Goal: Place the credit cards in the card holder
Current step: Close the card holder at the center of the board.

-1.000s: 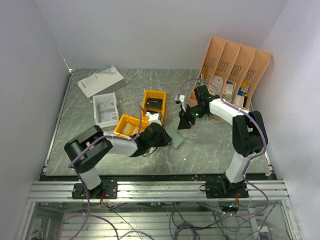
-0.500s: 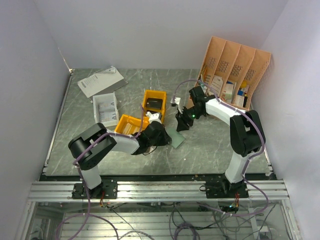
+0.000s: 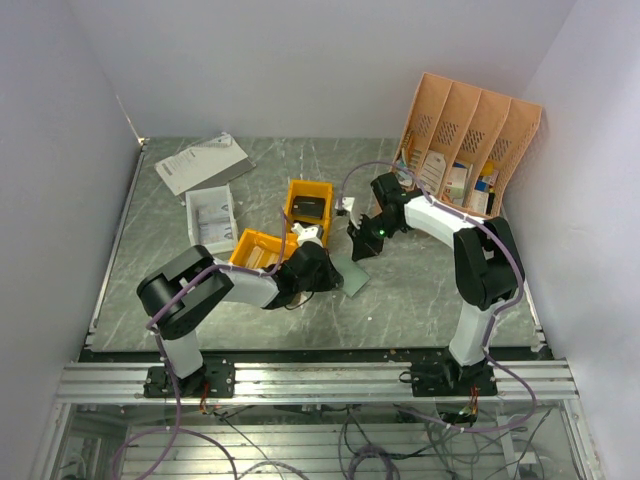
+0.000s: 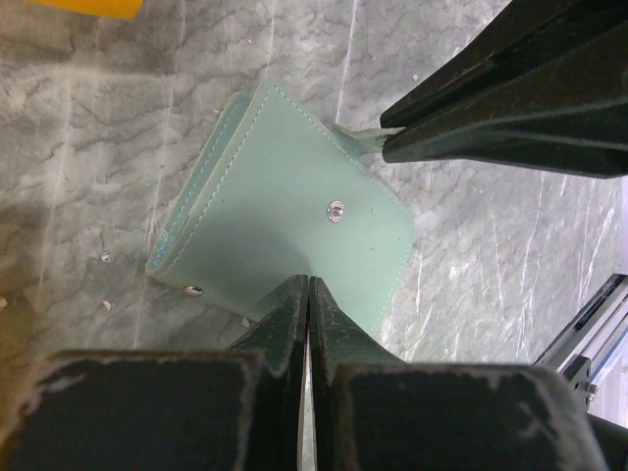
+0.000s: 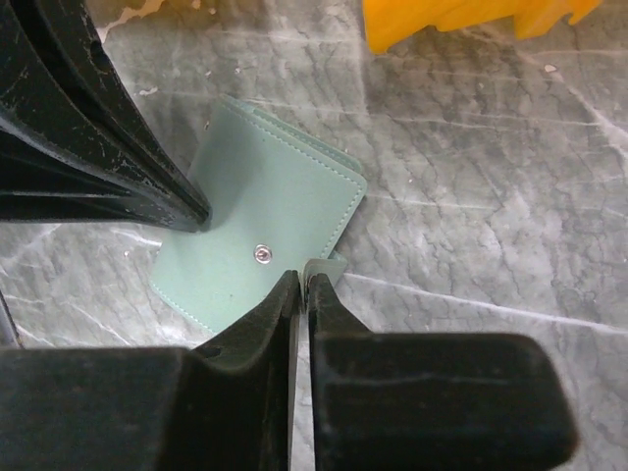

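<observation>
The card holder lies folded shut on the grey table, grey-green with a metal snap on top. It also shows in the top view and the right wrist view. My left gripper is shut, with its tips pressed on the holder's near edge. From the opposite side, my right gripper is shut on the holder's small closing tab. In the top view both grippers, left and right, meet at the holder. I cannot make out the credit cards in any view.
Two yellow bins stand just left of the holder, one with a black block in it. A clear box and papers lie at the back left. The peach desk organiser stands at the back right.
My right gripper has moved left and down to the card holder and shut on its tab. The left gripper has stayed shut at the holder's edge.
</observation>
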### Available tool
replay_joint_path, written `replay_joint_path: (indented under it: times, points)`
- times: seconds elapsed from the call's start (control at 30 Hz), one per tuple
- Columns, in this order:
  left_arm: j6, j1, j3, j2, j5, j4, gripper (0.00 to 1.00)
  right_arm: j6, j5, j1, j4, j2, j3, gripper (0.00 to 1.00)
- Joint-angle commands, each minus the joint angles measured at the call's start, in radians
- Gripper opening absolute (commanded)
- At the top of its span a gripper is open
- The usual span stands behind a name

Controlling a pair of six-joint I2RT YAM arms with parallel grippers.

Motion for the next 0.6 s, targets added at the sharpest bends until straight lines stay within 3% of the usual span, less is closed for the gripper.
replay_joint_path:
  times: [0.0,0.3,0.57]
  points:
    - [0.011,0.009,-0.004,0.013,0.018,0.005,0.07,-0.003,0.005,0.002,-0.029,0.016,0.039,0.0]
    - [0.012,0.01,-0.001,0.019,0.022,0.006,0.07,-0.009,-0.001,0.003,-0.051,0.017,0.043,0.0]
    - [0.014,0.013,-0.004,0.019,0.023,0.007,0.07,-0.004,0.002,0.0,-0.047,0.008,0.031,0.05]
